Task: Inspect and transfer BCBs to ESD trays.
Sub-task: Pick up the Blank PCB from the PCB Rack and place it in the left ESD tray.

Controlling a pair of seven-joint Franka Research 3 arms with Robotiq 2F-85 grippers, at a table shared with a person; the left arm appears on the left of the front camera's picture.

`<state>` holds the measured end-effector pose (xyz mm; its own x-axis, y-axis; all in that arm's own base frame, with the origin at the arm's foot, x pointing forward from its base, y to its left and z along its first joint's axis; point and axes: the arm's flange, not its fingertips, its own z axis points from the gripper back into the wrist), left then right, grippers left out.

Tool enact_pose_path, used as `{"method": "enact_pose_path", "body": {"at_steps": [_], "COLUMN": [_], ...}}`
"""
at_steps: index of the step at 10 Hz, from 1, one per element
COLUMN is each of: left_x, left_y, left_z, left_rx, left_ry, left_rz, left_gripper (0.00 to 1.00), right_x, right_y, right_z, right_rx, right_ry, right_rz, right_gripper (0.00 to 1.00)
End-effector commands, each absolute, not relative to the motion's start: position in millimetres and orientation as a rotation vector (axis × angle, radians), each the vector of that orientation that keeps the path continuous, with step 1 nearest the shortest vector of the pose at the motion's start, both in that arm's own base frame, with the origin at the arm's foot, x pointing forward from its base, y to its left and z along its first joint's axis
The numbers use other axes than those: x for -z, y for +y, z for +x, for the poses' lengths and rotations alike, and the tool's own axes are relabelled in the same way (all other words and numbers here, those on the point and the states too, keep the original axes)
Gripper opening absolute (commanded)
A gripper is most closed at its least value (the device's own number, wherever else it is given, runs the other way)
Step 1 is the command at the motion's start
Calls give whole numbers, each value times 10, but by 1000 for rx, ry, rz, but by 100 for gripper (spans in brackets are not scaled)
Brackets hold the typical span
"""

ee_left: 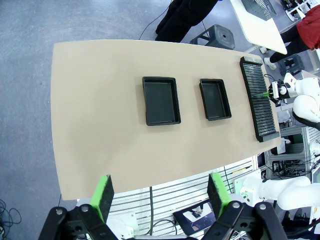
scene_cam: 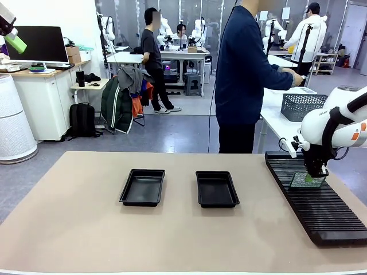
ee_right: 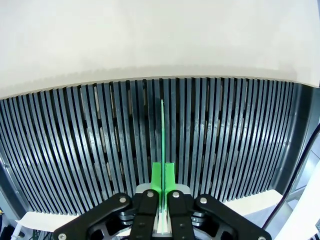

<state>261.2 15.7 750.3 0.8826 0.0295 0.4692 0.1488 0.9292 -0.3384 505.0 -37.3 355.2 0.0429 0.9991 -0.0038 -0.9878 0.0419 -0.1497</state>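
Two empty black ESD trays lie side by side mid-table, the left one (scene_cam: 142, 188) (ee_left: 161, 100) and the right one (scene_cam: 217, 189) (ee_left: 215, 99). My right gripper (scene_cam: 313, 176) (ee_right: 163, 172) (ee_left: 272, 91) is shut on a thin green BCB (scene_cam: 305, 181) (ee_right: 162, 135). The board is seen edge-on in the right wrist view, standing upright over the slots of the long black rack (scene_cam: 324, 209) (ee_right: 75, 150) (ee_left: 258, 100). My left gripper (ee_left: 160, 195) (scene_cam: 14, 41) hangs high above the table's near-left side, open, with nothing between its green pads (ee_left: 102, 192).
A person in a dark blue top (scene_cam: 243, 74) stands at the far side, turned toward a white side table holding a grey mesh basket (scene_cam: 301, 106). Bare tan tabletop (scene_cam: 74, 223) stretches left of and in front of the trays.
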Motion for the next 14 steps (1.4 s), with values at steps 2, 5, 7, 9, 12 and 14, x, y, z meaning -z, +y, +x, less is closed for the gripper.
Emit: {"method": "enact_pose_path", "body": {"at_steps": [2, 5, 7, 9, 12, 14], "left_x": [-7486, -7486, -7486, -7486, -7486, -7486], "left_y": [154, 154, 154, 154, 154, 154], "left_z": [2599, 2599, 2599, 2599, 2599, 2599], "left_rx": [63, 63, 63, 63, 63, 63], "left_ry": [-487, -487, -487, -487, -487, -487], "left_rz": [-378, -378, -378, -378, -378, -378], "left_gripper": [100, 100, 100, 100, 100, 100], "right_x": [-3549, -3549, -3549, -3549, -4057, -4844], "right_y": [-379, -379, -379, -379, -364, -329], "right_z": [5039, 5039, 5039, 5039, 4897, 4738], "right_rx": [-1522, -1522, -1522, -1522, -1522, -1509], "right_ry": [-114, -114, -114, -114, -151, -155], "right_rz": [-125, -125, -125, -125, -148, -169], "right_gripper": [0, 0, 0, 0, 3, 3]}}
